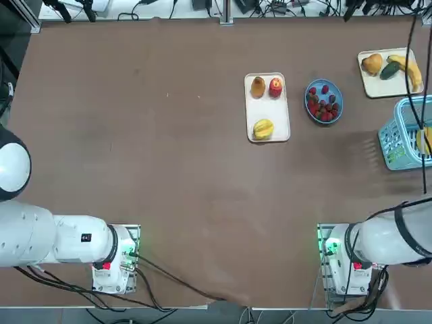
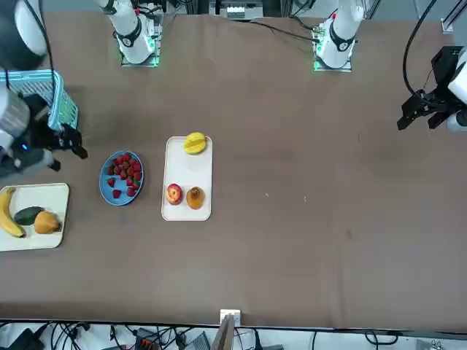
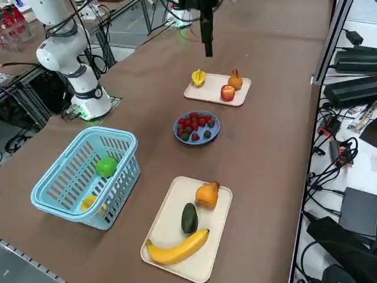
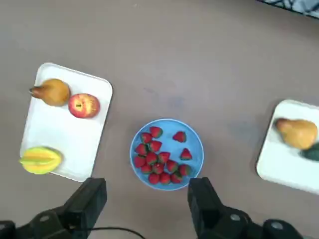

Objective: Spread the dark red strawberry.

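Blue plate (image 4: 195, 158) of strawberries (image 4: 160, 158), no writing

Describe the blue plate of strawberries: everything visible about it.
The blue plate is round, shallow and smooth, like plastic, lying flat on the brown table between two white trays, touching neither. It holds a loose pile of strawberries, red to dark red with green caps, crowded toward one side, a few lying apart, leaving part of the blue surface bare. Only the table and berries touch it. The right gripper hovers open above it, clear of plate and fruit.
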### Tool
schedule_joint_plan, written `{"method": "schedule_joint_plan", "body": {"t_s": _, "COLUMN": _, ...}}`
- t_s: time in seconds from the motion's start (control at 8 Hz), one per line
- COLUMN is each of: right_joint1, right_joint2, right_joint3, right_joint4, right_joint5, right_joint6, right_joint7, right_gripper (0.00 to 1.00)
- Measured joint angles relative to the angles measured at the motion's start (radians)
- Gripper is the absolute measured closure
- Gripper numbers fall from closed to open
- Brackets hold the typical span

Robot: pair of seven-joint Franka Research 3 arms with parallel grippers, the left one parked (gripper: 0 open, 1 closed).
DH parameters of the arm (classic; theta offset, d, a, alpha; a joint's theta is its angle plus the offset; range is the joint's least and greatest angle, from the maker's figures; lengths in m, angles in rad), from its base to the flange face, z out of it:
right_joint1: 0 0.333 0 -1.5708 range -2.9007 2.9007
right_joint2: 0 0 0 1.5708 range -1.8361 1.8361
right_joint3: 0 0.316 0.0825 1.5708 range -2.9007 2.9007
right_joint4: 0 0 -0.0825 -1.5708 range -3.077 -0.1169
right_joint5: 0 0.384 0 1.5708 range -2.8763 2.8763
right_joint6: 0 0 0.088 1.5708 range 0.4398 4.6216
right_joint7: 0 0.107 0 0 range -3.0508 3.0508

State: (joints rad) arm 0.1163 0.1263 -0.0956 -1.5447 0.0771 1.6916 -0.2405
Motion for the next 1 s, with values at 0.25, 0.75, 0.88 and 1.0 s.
{"method": "schedule_joint_plan", "body": {"t_s": 0.25, "right_joint1": -0.003, "right_joint2": -0.065, "right_joint3": -0.001, "right_joint4": 0.001, "right_joint5": -0.005, "right_joint6": -0.064, "right_joint7": 0.077, "right_gripper": 0.00}}
{"method": "schedule_joint_plan", "body": {"t_s": 0.75, "right_joint1": -0.085, "right_joint2": -0.158, "right_joint3": -0.001, "right_joint4": -0.049, "right_joint5": -0.019, "right_joint6": -0.126, "right_joint7": 0.090, "right_gripper": 0.00}}
{"method": "schedule_joint_plan", "body": {"t_s": 0.88, "right_joint1": -0.087, "right_joint2": -0.164, "right_joint3": -0.001, "right_joint4": -0.058, "right_joint5": -0.030, "right_joint6": -0.132, "right_joint7": 0.097, "right_gripper": 0.00}}
{"method": "schedule_joint_plan", "body": {"t_s": 1.0, "right_joint1": -0.087, "right_joint2": -0.164, "right_joint3": 0.003, "right_joint4": -0.061, "right_joint5": -0.040, "right_joint6": -0.137, "right_joint7": 0.123, "right_gripper": 0.00}}
